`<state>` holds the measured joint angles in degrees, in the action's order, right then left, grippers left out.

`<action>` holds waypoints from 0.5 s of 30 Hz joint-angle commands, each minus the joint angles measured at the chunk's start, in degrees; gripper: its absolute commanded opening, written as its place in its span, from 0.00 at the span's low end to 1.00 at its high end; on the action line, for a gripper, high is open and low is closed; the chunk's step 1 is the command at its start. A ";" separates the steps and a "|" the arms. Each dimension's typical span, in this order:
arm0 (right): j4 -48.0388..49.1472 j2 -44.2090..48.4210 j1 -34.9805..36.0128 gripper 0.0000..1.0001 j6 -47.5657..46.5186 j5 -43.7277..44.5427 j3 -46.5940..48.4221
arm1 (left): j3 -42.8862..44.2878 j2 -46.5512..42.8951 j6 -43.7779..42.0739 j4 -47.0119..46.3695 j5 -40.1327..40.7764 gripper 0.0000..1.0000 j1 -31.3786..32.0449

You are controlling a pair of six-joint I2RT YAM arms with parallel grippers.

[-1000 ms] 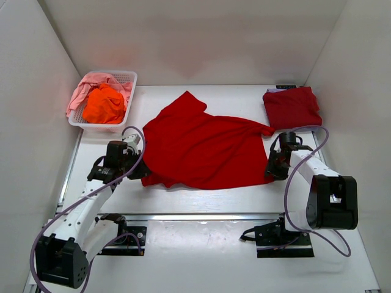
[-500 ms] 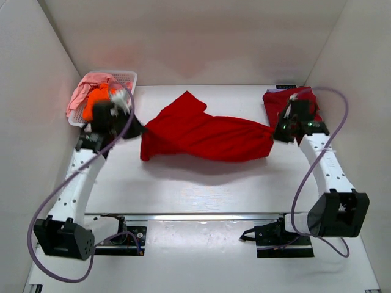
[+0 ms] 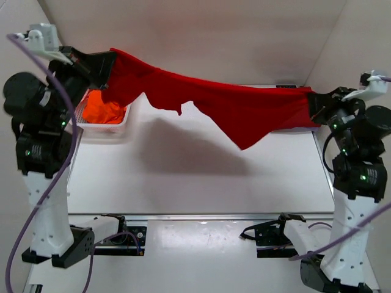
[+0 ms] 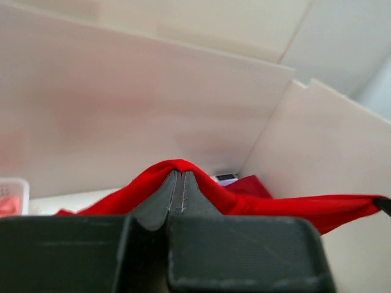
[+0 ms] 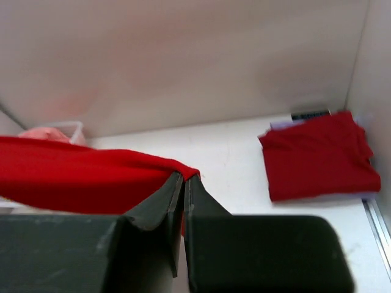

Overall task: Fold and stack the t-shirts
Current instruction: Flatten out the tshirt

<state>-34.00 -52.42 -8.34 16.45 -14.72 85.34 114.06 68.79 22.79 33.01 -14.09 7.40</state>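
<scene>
A red t-shirt (image 3: 226, 107) hangs stretched in the air between both arms, high above the table. My left gripper (image 3: 109, 64) is shut on its left end, raised at the upper left; in the left wrist view the cloth (image 4: 244, 198) drapes over the shut fingertips. My right gripper (image 3: 310, 104) is shut on its right end at the right; the right wrist view shows the red cloth (image 5: 79, 180) pinched at the tips. A folded dark red t-shirt (image 5: 317, 155) lies at the table's back right corner, mostly hidden in the top view.
A white basket (image 3: 113, 125) at the back left holds an orange garment (image 3: 102, 108); it is partly hidden behind the left arm. White walls enclose the table (image 3: 201, 177) on three sides. A pink garment shows at the left in the right wrist view (image 5: 46, 133).
Both arms have risen sharply, lifting the red t-shirt off the table and stretching it in the air between them. The left gripper has gone up and left, the right up and right.
</scene>
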 commanded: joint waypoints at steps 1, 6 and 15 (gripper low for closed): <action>0.87 0.13 1.55 0.00 -1.76 -2.34 5.35 | 1.34 -2.35 -1.16 2.40 2.32 0.00 1.74; -1.77 -5.31 3.07 0.00 -2.65 -7.58 11.69 | 1.35 -0.78 -0.73 1.88 0.82 0.00 2.10; -9.61 -27.81 1.48 0.00 0.69 -10.95 12.66 | -10.62 15.28 -3.53 4.78 -6.92 0.00 -3.00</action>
<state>-39.94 -74.13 -7.51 16.12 -25.89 97.91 105.03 76.27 21.76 33.89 -19.35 5.37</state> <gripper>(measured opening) 0.006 0.014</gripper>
